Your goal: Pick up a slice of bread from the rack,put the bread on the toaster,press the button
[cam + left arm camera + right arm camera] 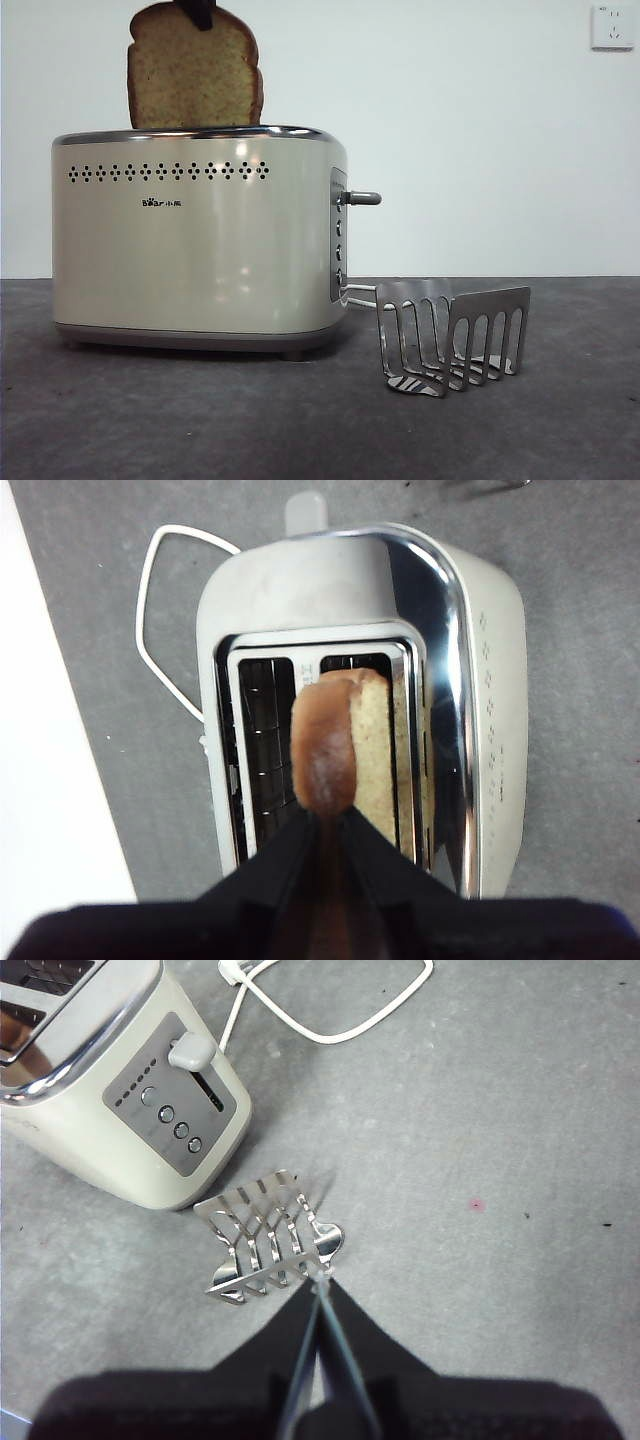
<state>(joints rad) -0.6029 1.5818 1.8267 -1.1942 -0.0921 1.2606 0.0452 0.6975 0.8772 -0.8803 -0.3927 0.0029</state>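
Note:
The slice of bread (pixel 195 75) stands upright over the cream toaster (pixel 200 250), its lower edge at the chrome rim. My left gripper (pixel 197 12) is shut on the slice's top crust. In the left wrist view the slice of bread (pixel 335 745) hangs over the slot nearer the toaster's dotted face (pixel 490 710), pinched by the left gripper (pixel 325 825). The grey button (pixel 362 198) sticks out of the control panel, raised. The steel rack (pixel 455 335) stands empty beside the toaster. My right gripper (pixel 320 1290) is shut and empty, above the rack (pixel 270 1235), out of the front view.
A white power cable (pixel 330 1020) loops on the grey table behind the toaster (pixel 90 1110). The toaster's other slot (pixel 262 750) is empty. A wall socket (pixel 611 27) sits high at the back right. A column of small round buttons (pixel 175 1125) lies below the button (pixel 190 1052).

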